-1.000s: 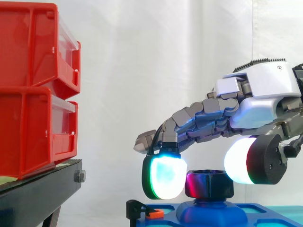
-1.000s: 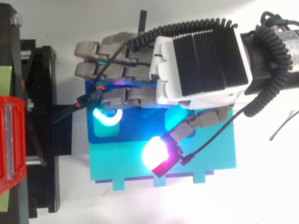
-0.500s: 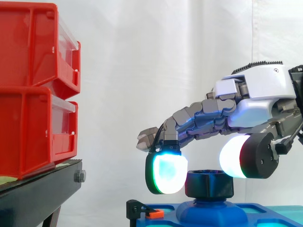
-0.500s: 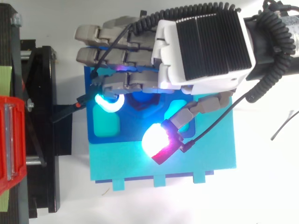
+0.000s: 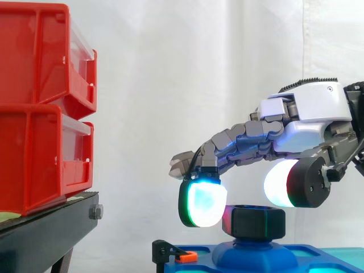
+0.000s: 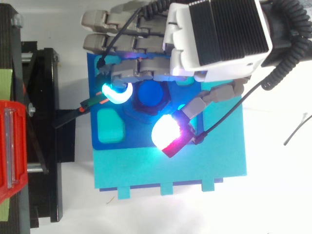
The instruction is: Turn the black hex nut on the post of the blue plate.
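Black hex nut [image 5: 254,223] uncovered, hand [image 5: 307,114] drawn back, fingers [image 5: 244,142] loosened, gripping nothing

Side view: the camera is set low, level with the hand [image 5: 310,111], close in, facing a white curtain [image 5: 170,68]. The hand enters from the right edge. The red bins [image 5: 34,108] on the black stand [image 5: 45,233] lie ahead of the hand, at the left edge.

Top view: the camera is set above the hand [image 6: 214,34], facing straight down at close range. The hand enters from the upper right.

Shared area: the hand, the black hex nut [image 5: 254,222] below it, the blue plate [image 6: 141,134], and the near edge of the bins and stand.
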`<action>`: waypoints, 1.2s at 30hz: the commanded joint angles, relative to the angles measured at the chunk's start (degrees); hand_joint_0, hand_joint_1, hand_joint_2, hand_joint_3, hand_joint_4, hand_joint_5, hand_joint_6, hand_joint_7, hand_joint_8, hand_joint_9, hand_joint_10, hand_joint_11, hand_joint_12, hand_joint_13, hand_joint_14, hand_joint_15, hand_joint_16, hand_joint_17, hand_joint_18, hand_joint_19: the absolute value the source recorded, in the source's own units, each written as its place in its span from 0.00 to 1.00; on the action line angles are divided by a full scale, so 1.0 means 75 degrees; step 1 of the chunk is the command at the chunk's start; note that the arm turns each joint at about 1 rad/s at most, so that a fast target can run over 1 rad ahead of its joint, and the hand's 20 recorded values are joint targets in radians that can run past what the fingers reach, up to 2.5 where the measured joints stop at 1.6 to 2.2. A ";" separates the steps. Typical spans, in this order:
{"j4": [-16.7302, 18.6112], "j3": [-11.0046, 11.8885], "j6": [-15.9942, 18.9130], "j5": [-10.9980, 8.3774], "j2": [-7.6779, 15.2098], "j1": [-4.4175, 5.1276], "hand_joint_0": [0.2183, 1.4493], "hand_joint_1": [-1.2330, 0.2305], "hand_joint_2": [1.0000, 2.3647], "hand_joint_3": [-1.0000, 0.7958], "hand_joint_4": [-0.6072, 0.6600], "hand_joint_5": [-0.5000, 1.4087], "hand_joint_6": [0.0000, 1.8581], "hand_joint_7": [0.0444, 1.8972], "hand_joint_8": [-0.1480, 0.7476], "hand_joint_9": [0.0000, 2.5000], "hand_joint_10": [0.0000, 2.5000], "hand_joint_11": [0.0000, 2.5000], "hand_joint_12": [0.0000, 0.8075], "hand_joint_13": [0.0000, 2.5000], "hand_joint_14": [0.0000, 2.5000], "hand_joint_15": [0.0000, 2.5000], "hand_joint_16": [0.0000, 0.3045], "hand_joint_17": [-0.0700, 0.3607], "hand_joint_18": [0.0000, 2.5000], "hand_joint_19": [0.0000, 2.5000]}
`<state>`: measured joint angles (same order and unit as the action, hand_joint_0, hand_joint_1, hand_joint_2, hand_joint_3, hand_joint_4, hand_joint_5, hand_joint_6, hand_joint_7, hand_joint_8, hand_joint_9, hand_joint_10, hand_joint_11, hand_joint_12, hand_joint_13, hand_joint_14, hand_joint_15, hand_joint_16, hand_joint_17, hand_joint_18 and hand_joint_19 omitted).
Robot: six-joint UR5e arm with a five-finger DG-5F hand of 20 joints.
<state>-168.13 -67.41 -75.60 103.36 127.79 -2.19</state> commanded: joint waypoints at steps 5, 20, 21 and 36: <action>0.0187 0.0000 -0.0045 0.0258 0.0000 -0.0177 0.18 0.54 0.00 0.28 0.72 0.17 0.27 0.54 0.47 0.09 0.00 0.02 0.46 0.00 0.00 0.00 0.18 0.46 0.00 0.14; 0.0304 0.0000 -0.0080 0.0516 0.0000 -0.0352 0.18 0.58 0.00 0.28 0.72 0.17 0.27 0.54 0.47 0.10 0.00 0.02 0.46 0.00 0.00 0.00 0.18 0.45 0.00 0.15; 0.0304 0.0000 -0.0068 0.0516 -0.0012 -0.0352 0.18 0.58 0.00 0.28 0.72 0.17 0.27 0.54 0.47 0.11 0.00 0.02 0.46 0.00 0.00 0.00 0.18 0.45 0.00 0.15; 0.0421 0.0188 0.0072 0.0281 0.0000 0.0034 0.18 0.43 0.00 0.28 0.58 0.11 0.27 0.37 0.42 0.03 0.00 0.01 0.46 0.00 0.00 0.00 0.18 0.46 0.00 0.15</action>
<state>-165.04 -66.03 -75.08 106.03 127.78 -2.61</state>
